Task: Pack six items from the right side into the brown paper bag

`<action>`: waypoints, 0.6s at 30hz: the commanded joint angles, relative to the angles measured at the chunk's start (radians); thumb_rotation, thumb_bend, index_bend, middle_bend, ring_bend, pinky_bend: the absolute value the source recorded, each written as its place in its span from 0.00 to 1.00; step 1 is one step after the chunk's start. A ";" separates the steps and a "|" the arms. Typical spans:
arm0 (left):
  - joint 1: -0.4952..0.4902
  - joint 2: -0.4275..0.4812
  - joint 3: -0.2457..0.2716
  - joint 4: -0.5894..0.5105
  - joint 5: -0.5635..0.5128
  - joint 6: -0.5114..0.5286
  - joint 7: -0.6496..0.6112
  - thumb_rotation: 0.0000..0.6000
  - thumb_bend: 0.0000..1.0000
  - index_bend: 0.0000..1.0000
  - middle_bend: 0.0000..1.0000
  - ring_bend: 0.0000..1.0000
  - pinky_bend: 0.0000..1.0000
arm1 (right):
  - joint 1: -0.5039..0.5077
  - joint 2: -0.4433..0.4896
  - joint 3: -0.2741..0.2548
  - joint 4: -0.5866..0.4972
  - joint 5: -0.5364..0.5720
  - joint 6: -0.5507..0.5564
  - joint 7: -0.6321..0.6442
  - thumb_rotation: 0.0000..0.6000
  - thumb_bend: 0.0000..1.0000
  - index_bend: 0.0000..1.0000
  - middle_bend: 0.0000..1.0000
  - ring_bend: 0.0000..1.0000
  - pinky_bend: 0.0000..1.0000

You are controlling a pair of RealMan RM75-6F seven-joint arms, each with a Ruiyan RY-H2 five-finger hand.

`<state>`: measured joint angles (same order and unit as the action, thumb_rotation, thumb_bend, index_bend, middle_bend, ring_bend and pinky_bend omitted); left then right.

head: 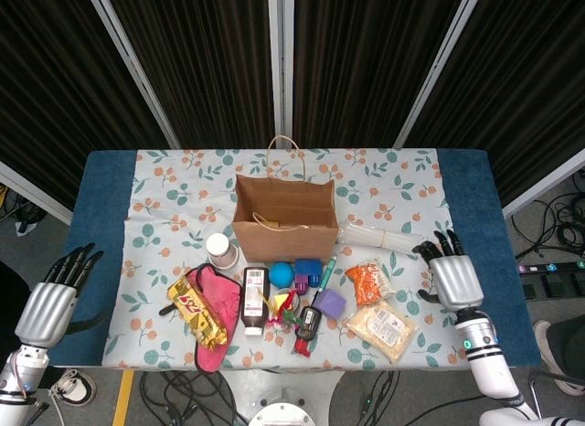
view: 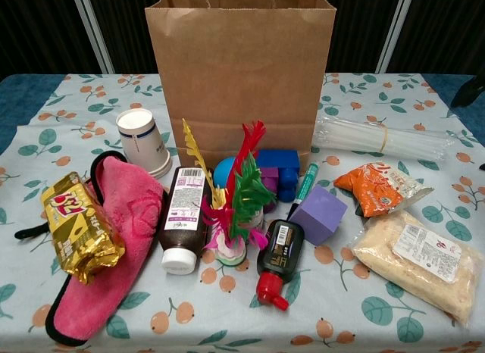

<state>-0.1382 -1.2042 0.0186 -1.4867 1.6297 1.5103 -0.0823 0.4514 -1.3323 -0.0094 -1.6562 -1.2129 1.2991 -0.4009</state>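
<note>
I see the brown paper bag (head: 283,220) standing upright and open at mid-bench. To its right lie a clear packet of white sticks (head: 382,236), possibly straws, an orange snack pouch (head: 366,282) and a pale food packet (head: 379,328), each flat.

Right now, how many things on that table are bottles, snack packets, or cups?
Bottles: 2, a brown bottle and a small red-capped bottle
Snack packets: 3, gold, orange and clear beige
Cups: 1, a paper cup
Total: 6
</note>
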 commanded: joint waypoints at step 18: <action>-0.007 0.004 0.000 0.004 0.001 -0.014 -0.007 1.00 0.02 0.10 0.13 0.03 0.15 | 0.129 -0.134 0.031 0.123 0.047 -0.235 -0.276 1.00 0.00 0.18 0.13 0.00 0.00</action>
<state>-0.1458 -1.2001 0.0179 -1.4833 1.6303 1.4962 -0.0891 0.5728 -1.4575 0.0187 -1.5438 -1.1729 1.0727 -0.6662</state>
